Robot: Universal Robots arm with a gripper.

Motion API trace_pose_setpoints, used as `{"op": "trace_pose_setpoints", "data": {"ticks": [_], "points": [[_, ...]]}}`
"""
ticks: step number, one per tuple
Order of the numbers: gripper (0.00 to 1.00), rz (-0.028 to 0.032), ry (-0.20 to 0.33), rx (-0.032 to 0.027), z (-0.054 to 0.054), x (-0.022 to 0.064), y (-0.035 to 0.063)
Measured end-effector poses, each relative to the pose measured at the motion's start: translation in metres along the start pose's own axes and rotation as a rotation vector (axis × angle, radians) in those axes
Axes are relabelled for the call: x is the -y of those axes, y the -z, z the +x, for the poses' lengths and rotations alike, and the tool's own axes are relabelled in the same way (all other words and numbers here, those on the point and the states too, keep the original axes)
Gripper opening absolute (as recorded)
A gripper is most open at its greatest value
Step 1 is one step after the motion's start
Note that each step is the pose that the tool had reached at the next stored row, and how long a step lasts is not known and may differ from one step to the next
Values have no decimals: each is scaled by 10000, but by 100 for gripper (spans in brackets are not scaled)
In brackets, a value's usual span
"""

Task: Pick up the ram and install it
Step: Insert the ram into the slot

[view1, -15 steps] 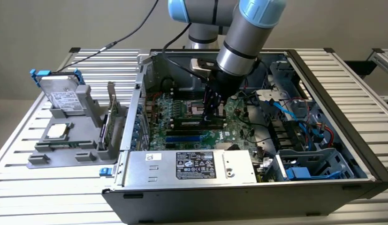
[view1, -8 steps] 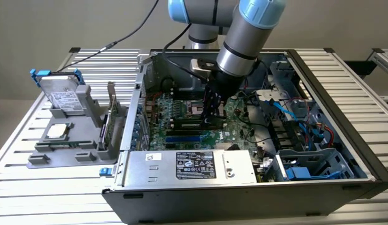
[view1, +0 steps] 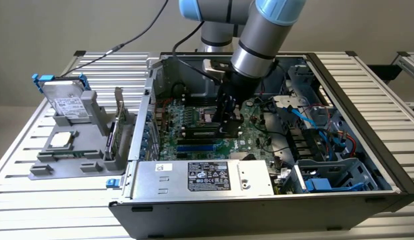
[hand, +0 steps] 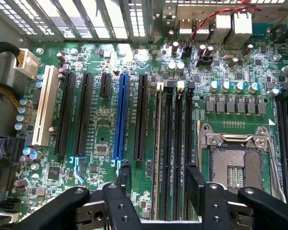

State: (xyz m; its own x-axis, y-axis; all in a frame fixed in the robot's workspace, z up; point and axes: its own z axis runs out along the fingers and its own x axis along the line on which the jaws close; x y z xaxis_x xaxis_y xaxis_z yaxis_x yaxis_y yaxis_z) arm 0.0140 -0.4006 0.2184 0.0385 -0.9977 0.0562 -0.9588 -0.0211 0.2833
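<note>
— While the pincer (hand: 158, 168) stands open, where's the ram (hand: 159, 129)?
— Upright in its motherboard (hand: 102, 125) slot, between the fingers (hand: 194, 181), touching neither. Installing looks finished; any retreat needs a straight lift.

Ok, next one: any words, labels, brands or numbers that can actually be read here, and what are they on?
No text here can be read.
Black label on the power supply: print too small.
White sticker beside that label: too small.
Hard drive top label: blurred.
Motherboard printed markings: too small.
</note>
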Motion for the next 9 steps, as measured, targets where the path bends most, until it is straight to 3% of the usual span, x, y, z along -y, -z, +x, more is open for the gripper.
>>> {"op": "trace_pose_setpoints", "data": {"ticks": [5, 9], "points": [[58, 19, -86, 26, 5, -61, 149], [56, 37, -209, 61, 7, -82, 194]]}}
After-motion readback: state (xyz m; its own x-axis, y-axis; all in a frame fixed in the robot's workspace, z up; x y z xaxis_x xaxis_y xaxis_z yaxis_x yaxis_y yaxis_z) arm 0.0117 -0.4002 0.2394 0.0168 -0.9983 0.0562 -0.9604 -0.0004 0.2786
